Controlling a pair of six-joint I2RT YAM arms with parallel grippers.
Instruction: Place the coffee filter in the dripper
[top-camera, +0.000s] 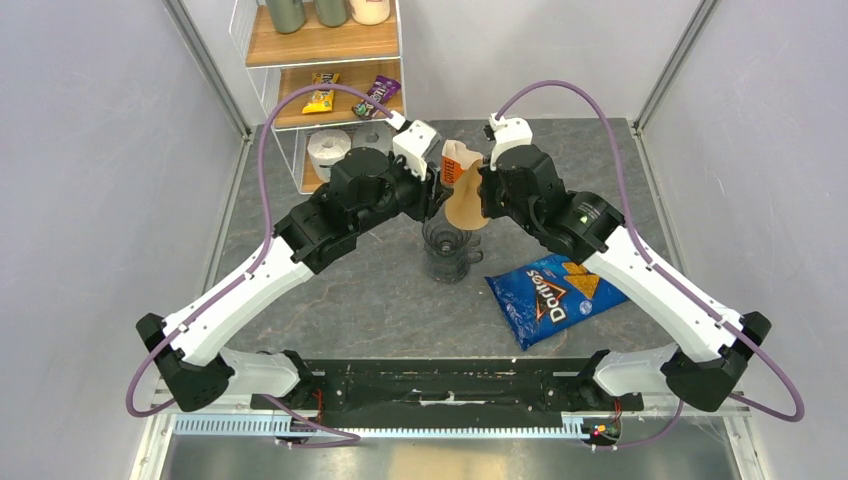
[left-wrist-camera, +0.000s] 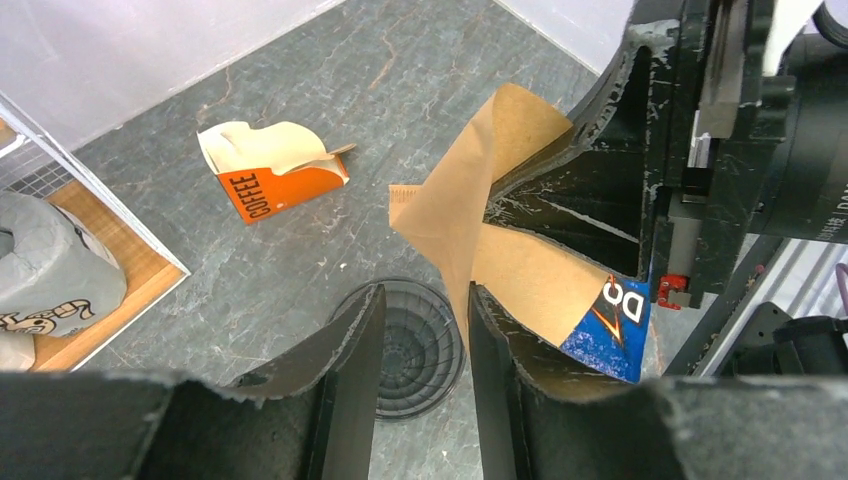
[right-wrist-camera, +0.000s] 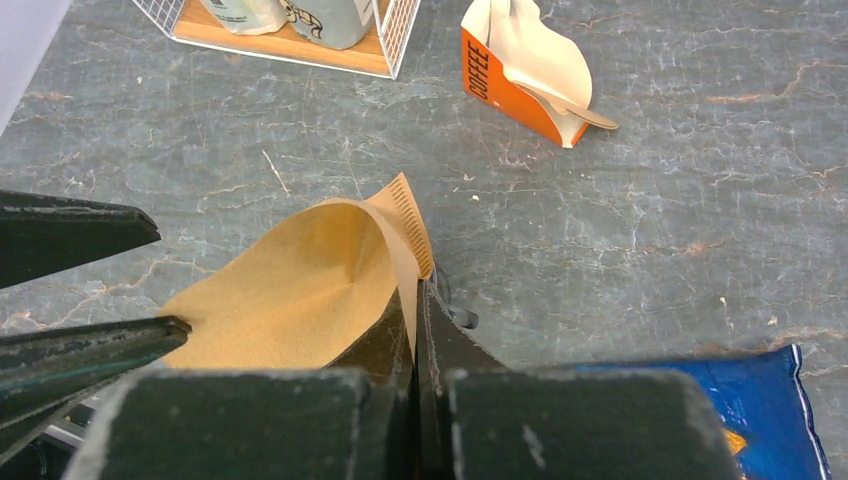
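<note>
The tan-brown coffee filter (top-camera: 463, 203) hangs in the air above the dark translucent dripper (top-camera: 446, 246), which stands at mid-table. My right gripper (top-camera: 487, 196) is shut on the filter's seam edge (right-wrist-camera: 405, 262), and the paper bulges out to the left of it. My left gripper (top-camera: 432, 196) is open. In the left wrist view the filter (left-wrist-camera: 470, 215) drops past the inner face of its right finger, and the dripper (left-wrist-camera: 412, 350) shows straight below the gap between the fingers (left-wrist-camera: 425, 297). In the right wrist view the dripper is almost wholly hidden under the filter.
The orange-and-white COFFEE filter packet (top-camera: 452, 160) lies just behind the grippers. A blue Doritos bag (top-camera: 556, 295) lies right of the dripper. A wire-and-wood shelf rack (top-camera: 330, 90) with snacks and a paper roll (top-camera: 325, 150) stands at the back left.
</note>
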